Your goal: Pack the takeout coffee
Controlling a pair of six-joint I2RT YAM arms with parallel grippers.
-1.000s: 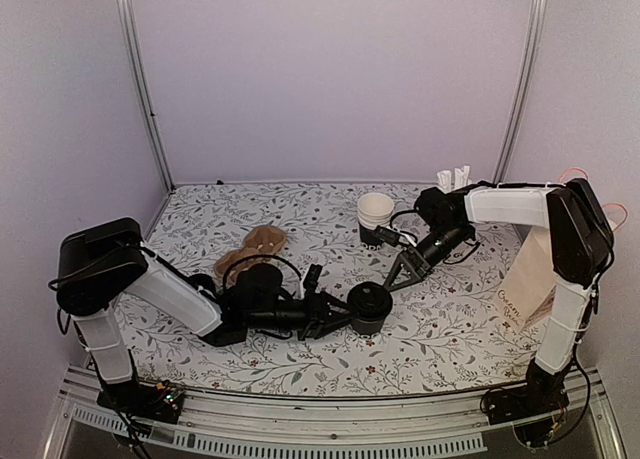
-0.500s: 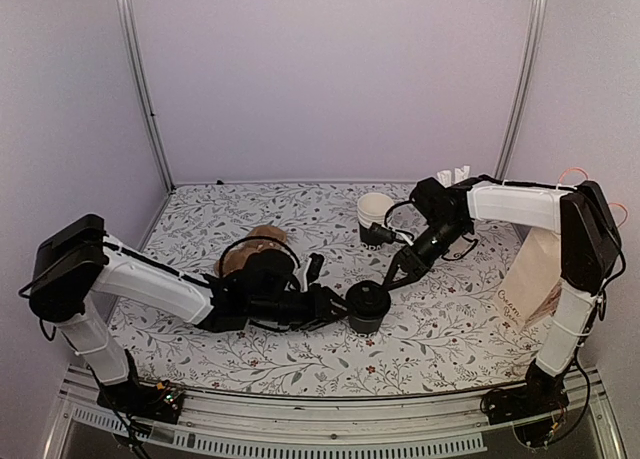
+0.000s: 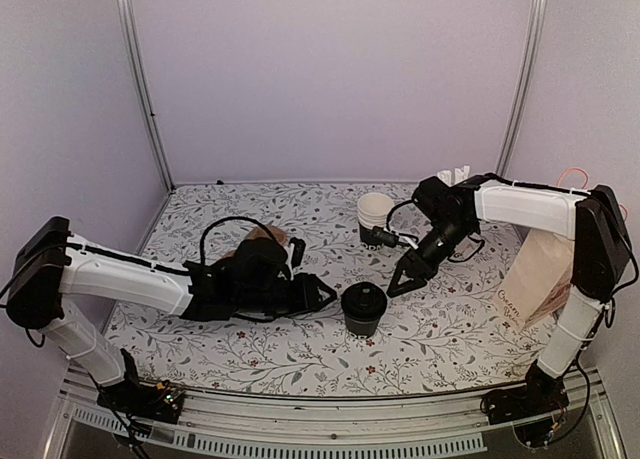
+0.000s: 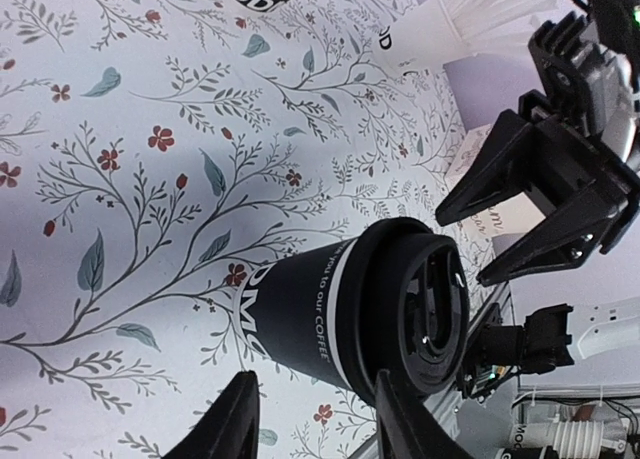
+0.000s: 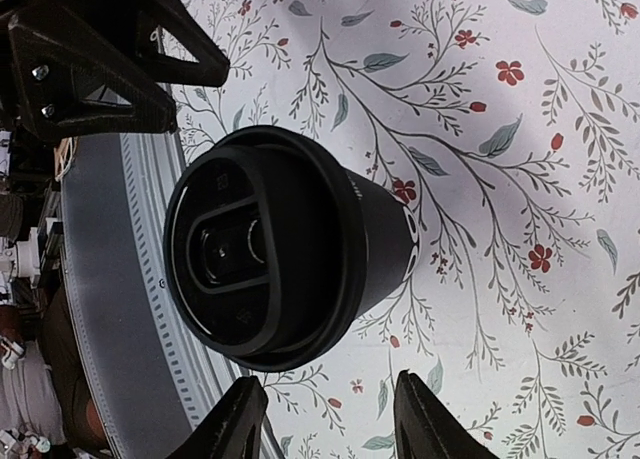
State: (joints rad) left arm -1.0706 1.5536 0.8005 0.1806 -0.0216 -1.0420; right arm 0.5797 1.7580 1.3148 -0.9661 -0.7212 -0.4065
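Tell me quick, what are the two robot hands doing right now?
Left gripper: open, holding nothing, close to the coffee cup but not touching it.
Right gripper: open, holding nothing.

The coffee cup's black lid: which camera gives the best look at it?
The right wrist view: the lid sits large and central, seen almost face-on, its recessed top clear. The left wrist view shows it obliquely, on the printed cup. The top external view shows only a small dark disc.
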